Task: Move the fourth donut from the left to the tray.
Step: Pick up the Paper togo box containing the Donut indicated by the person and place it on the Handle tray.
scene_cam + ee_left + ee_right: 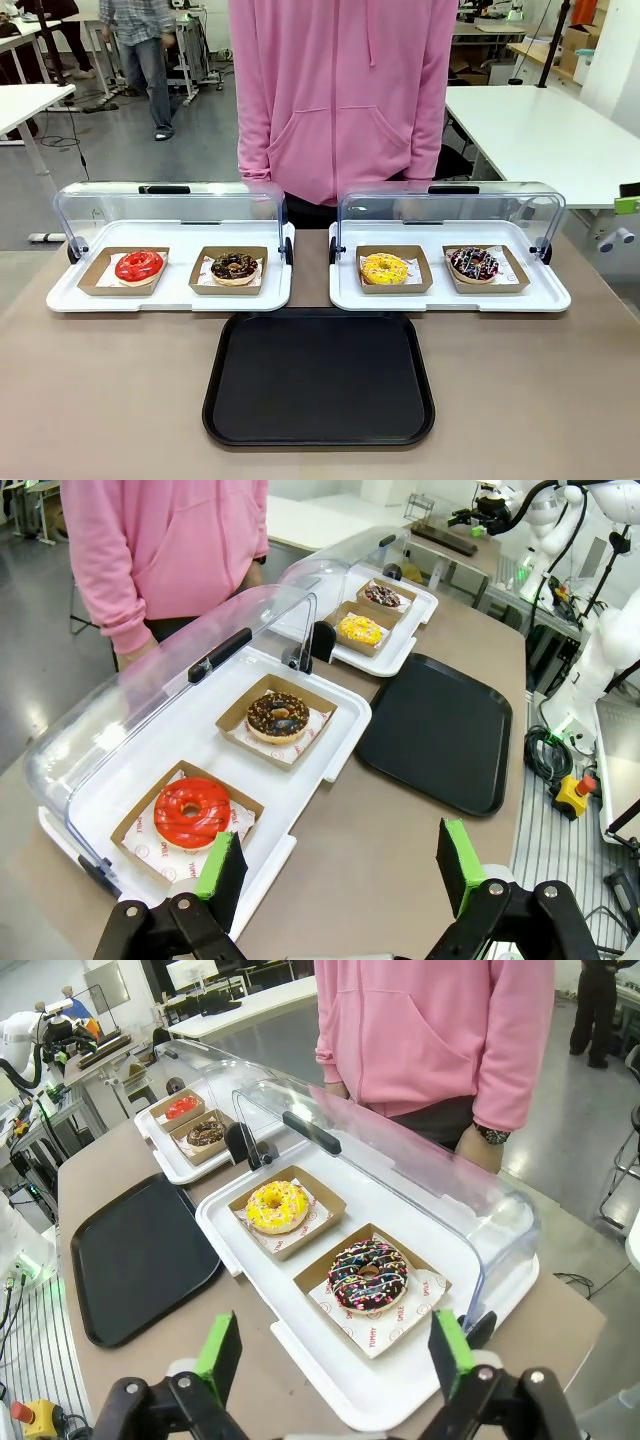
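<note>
- Front: the fourth donut (474, 264) sits in its holder (512, 272) on the right white tray (450, 299), at far right with the lid (450, 205) raised. The black tray (318, 380), near centre, is bare, so the move is not yet begun.
- Left wrist: the left gripper (340, 872) is wide open and empty, well away from the red donut (191, 811).
- Right wrist: the right gripper (335, 1352) is wide open and empty, still well away from the fourth donut. The lid behind and the rim in front hem the approach.
</note>
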You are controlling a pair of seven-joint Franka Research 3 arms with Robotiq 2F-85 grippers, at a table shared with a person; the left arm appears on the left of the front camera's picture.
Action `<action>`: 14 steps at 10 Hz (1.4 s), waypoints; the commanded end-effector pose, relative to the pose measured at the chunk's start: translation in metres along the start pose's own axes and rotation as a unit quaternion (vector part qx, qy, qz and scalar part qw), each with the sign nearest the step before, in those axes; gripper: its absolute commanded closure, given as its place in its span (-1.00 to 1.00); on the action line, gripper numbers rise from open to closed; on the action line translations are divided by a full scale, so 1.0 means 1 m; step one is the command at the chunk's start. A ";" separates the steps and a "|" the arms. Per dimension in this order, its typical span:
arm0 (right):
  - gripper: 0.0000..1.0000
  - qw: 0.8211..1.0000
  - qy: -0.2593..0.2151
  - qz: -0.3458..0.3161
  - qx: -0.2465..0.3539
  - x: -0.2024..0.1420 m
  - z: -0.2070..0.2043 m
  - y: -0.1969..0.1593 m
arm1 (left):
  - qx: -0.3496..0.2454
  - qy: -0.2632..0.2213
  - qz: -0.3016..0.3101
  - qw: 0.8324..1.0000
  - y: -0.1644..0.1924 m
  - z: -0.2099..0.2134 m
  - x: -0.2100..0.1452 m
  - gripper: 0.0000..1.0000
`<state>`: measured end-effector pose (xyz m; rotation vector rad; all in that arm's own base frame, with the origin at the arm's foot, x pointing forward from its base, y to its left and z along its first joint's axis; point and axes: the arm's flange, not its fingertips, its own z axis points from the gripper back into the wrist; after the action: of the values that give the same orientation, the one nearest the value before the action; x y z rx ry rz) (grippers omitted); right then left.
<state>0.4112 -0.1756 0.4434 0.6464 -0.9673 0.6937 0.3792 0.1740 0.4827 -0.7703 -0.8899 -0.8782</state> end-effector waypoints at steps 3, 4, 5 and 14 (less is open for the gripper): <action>-1.00 1.000 -0.016 0.015 0.000 0.000 -0.002 -0.004 | -0.005 -0.002 -0.012 1.000 0.001 0.002 -0.001 -1.00; -1.00 1.000 -0.016 0.015 0.000 0.000 -0.002 -0.004 | -0.005 -0.002 -0.012 1.000 0.001 0.002 -0.001 -1.00; -1.00 1.000 -0.016 0.015 0.000 0.000 -0.002 -0.004 | -0.005 -0.002 -0.012 1.000 0.001 0.002 -0.001 -1.00; -1.00 1.000 -0.016 0.015 0.000 0.000 -0.002 -0.004 | -0.005 -0.002 -0.012 1.000 0.001 0.002 -0.001 -1.00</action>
<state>0.4113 -0.1757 0.4424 0.6477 -0.9662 0.6943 0.3792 0.1740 0.4827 -0.7704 -0.8899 -0.8783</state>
